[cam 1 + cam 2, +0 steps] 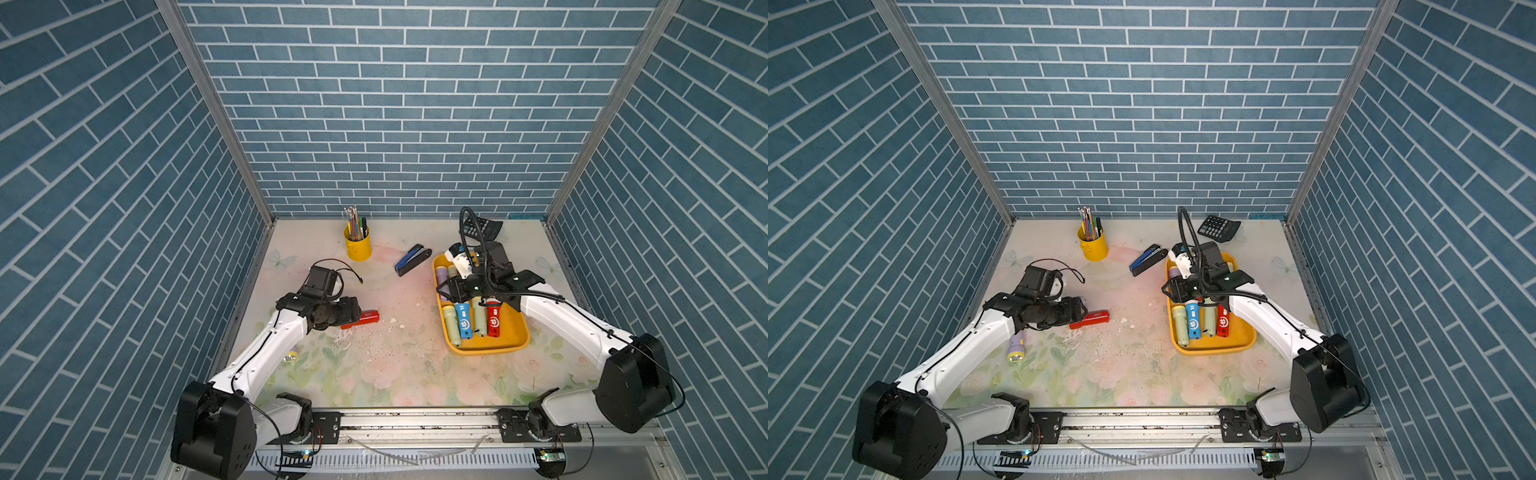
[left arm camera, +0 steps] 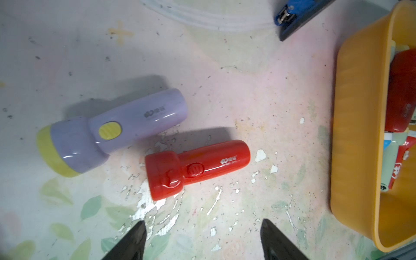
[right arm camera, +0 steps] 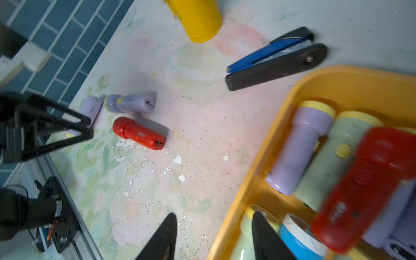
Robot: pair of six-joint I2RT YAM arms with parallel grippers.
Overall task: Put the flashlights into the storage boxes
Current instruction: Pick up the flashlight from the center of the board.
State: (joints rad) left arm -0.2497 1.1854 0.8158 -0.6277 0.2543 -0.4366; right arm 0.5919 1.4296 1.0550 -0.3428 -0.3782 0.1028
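Left pincer [image 2: 202, 225], wide and empty, above stubby red plastic flashlight [image 2: 198, 167] and lilac plastic flashlight [image 2: 117, 128], not yet boxed, on my worktop [image 2: 247, 78]; right pincer [image 3: 213, 219], parted, empty, over shallow yellow plastic tray [image 3: 351, 75] holding most.

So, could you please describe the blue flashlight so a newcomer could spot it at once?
Look in the yellow tray right of the stapler. In its near row of four, the blue flashlight lies between two pale green ones; no other is blue.

A yellow tray [image 1: 513, 329] held lilac, green, blue and red flashlights [image 1: 463, 321] lying packed, a red one [image 3: 364, 186] seemingly atop others. On the desk [image 2: 247, 90] a red flashlight [image 2: 197, 167] and lilac flashlight [image 2: 112, 130] lay side by side.
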